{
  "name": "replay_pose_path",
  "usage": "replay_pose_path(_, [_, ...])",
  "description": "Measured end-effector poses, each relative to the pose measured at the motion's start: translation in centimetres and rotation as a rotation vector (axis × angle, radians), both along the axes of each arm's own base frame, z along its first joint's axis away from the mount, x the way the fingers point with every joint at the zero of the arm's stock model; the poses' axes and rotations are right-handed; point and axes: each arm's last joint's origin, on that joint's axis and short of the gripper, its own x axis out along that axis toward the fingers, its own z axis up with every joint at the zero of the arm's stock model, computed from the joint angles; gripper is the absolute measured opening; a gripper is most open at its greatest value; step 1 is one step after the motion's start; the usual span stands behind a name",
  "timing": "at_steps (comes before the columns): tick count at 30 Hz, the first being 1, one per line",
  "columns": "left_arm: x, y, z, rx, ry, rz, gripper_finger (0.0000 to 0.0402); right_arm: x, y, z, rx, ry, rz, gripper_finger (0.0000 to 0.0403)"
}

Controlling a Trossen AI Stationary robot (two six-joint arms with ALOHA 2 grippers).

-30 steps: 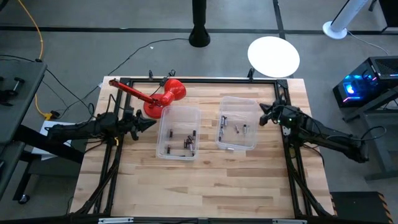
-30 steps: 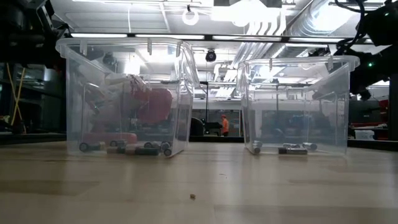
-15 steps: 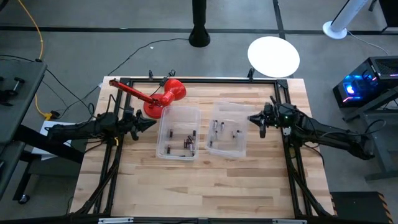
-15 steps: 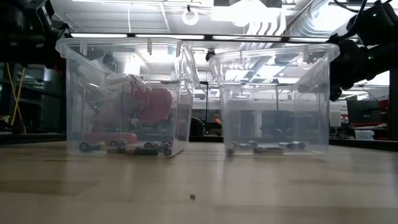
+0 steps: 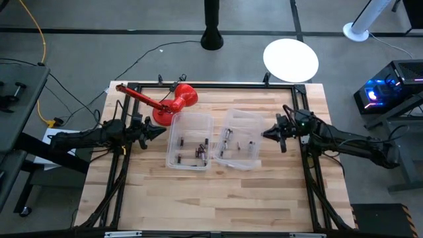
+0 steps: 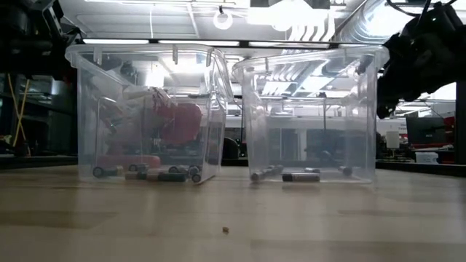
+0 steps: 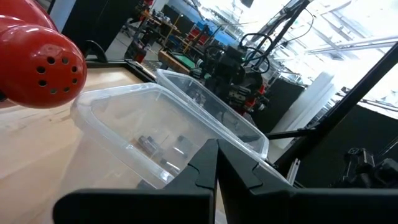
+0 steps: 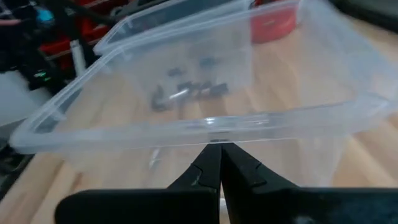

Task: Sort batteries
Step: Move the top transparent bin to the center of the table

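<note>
Two clear bins stand side by side on the wooden table. The left bin [image 5: 190,140] holds dark batteries [image 5: 198,151], which also show along its floor [image 6: 171,175]. The right bin [image 5: 238,139] holds silvery batteries [image 5: 228,137], likewise seen on its floor [image 6: 295,175]. My right gripper [image 5: 266,133] is shut and stands against the right bin's right side. My left gripper [image 5: 162,130] is shut and waits just left of the left bin; I cannot tell if it touches it. My right gripper pushes the right bin with its shut fingertips [image 8: 214,152], which meet the bin's right wall just under the rim [image 8: 211,124]. It comes level from the table's right side. The bin stands flat on the table.
A red desk lamp stands behind the left bin near the table's far edge. Black frame rails run along the table's left and right sides. The near half of the table [image 5: 211,198] is bare wood.
My right gripper has moved toward the table's left, shut throughout, and has slid the right bin along the table toward the left bin. The bin has turned slightly and now stands close beside the left bin. Its batteries have shifted on its floor.
</note>
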Motion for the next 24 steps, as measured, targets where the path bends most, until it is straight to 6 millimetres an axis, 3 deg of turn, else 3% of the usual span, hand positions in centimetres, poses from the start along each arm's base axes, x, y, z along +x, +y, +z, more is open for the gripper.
replay_pose_path(5, [0.0, -0.1, 0.0, 0.000, 0.000, -0.007, 0.0000, -0.1, 0.2, 0.4, 0.004, -0.041, 0.044, 0.0000])
replay_pose_path(12, [0.0, -0.3, 0.0, 0.000, -0.001, -0.031, 0.0000, 0.0, 0.4, 1.9, -0.043, -0.247, -0.038, 0.0000])
replay_pose_path(19, [0.0, -0.3, 0.0, 0.000, 0.000, -0.032, 0.0000, 0.1, 1.0, -0.9, -0.012, -0.237, -0.141, 0.0000])
replay_pose_path(24, [0.0, -0.3, 0.0, 0.000, 0.000, -0.032, 0.0000, 0.2, 1.7, -0.9, 0.013, -0.242, -0.090, 0.0000])
